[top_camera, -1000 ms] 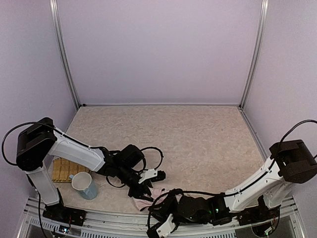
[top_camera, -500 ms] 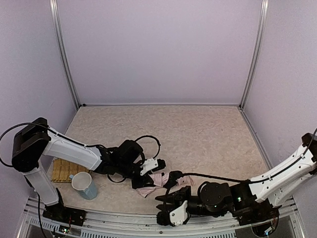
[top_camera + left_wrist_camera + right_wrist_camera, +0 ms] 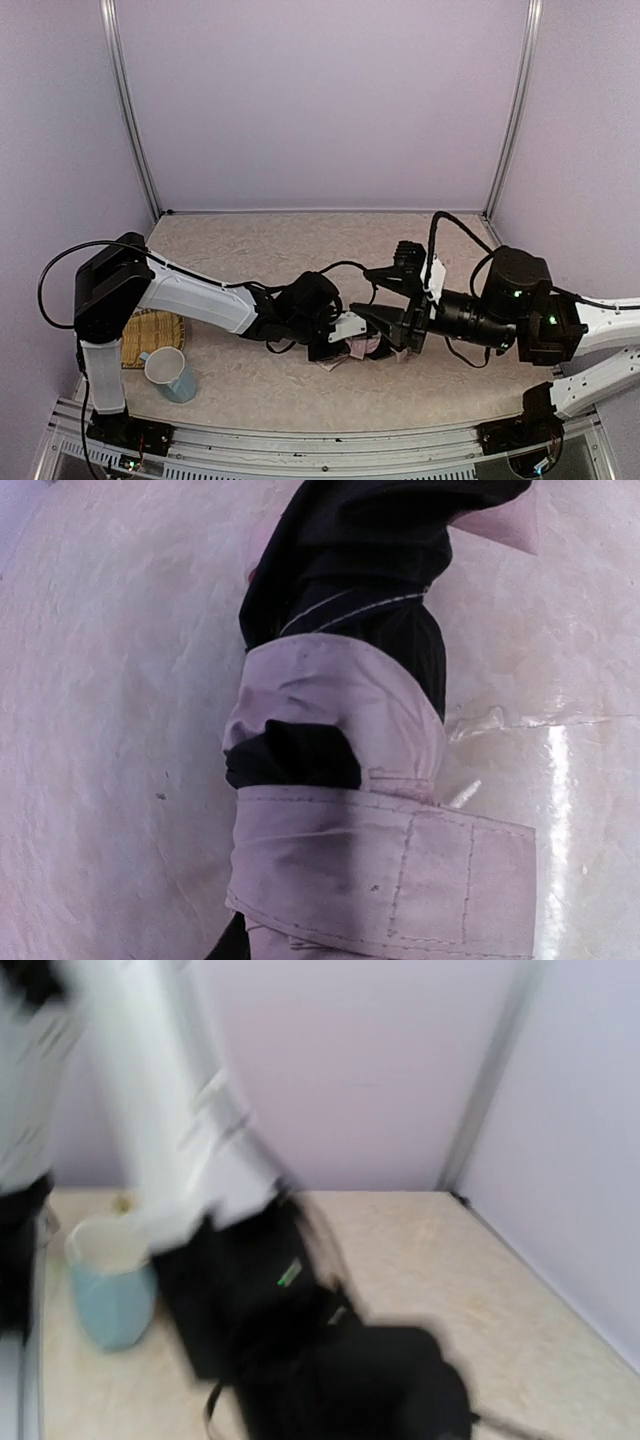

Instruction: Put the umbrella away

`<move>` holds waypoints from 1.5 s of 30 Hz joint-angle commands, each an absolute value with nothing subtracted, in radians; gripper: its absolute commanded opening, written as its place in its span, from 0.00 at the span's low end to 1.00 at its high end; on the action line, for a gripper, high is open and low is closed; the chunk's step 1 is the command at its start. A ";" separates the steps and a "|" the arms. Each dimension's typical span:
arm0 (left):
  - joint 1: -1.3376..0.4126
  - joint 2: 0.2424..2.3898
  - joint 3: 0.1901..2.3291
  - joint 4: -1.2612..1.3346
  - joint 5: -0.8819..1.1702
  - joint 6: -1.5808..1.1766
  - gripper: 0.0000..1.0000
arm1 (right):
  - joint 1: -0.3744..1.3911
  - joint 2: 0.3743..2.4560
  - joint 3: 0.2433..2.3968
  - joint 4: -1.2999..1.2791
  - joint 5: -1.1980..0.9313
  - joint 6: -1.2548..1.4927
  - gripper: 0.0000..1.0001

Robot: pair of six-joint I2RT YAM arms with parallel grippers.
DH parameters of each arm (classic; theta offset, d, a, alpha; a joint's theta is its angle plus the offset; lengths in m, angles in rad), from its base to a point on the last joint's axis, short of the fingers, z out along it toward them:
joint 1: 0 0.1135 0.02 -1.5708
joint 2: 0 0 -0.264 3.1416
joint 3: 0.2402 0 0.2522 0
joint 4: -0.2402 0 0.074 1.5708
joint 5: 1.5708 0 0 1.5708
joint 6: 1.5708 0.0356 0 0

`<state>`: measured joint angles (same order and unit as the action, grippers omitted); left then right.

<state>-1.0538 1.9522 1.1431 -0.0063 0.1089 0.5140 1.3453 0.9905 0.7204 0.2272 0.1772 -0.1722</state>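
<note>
1. The umbrella (image 3: 352,349) lies on the bench (image 3: 330,250), a little nearer the front edge than the middle, by the end of the left arm.
2. From above it shows as a small, bunched pink bundle with dark parts.
3. The left arm (image 3: 200,300) stretches low across the bench from the left, and its tip reaches the bundle's left side. A black finger (image 3: 349,327) of the left jaws lies against the pink fabric. I cannot tell whether they clamp it.
4. The left wrist view is filled by the umbrella (image 3: 340,830): black folded fabric bound by a pale pink strap (image 3: 400,880) with stitched seams, resting on the bench. No finger shows there.
5. The right arm (image 3: 500,310) comes in from the right, and its dark tip is held well above the bundle. The right jaws stand about half open.
6. The right wrist view is blurred. It shows only the left arm's white and black links and a pale blue mug (image 3: 108,1280).
7. That mug (image 3: 172,373) stands upright near the front left corner, just beside a woven mat (image 3: 150,328), well apart from the umbrella.
</note>
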 commanded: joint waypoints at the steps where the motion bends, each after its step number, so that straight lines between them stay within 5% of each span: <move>1: -1.078 2.006 1.187 0.082 0.001 0.707 0.54 | 1.243 1.004 0.836 -0.051 0.195 0.033 0.56; 3: -1.071 1.993 1.179 0.111 0.002 0.714 0.96 | 1.148 1.039 0.907 -0.191 0.134 0.115 0.69; 4: -1.067 1.982 1.179 0.107 0.003 0.713 0.98 | 1.106 1.060 0.944 -0.265 0.122 0.145 0.75; 9: -1.043 1.830 1.106 0.024 0.102 0.740 0.99 | 0.931 1.098 1.012 -0.492 0.076 0.192 1.00; 16: -1.031 1.635 0.909 0.034 -0.012 0.731 0.99 | 0.798 1.249 0.950 -0.494 -0.105 0.015 1.00; 27: -0.848 1.190 0.842 0.015 -0.242 0.193 0.99 | 0.800 1.834 1.296 -0.671 -0.160 -0.414 1.00; 32: -0.854 0.991 0.703 0.105 -0.173 0.161 0.99 | 0.821 1.945 1.350 -0.697 -0.253 -0.435 0.91; 37: -0.853 0.975 0.707 0.094 -0.219 0.143 0.99 | 0.784 1.971 1.340 -0.633 -0.186 -0.250 0.65; 39: -0.845 1.006 0.724 0.087 -0.287 0.130 0.99 | 0.735 1.937 1.301 -0.569 -0.116 -0.128 0.52; 45: -0.758 1.065 0.759 0.090 -0.382 0.056 0.99 | 0.554 1.705 1.062 -0.348 0.070 0.178 0.41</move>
<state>-0.8146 1.0447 0.7155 0.0849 -0.2993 0.1249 0.6762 1.8721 1.1995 -0.4931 -0.1051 -0.0727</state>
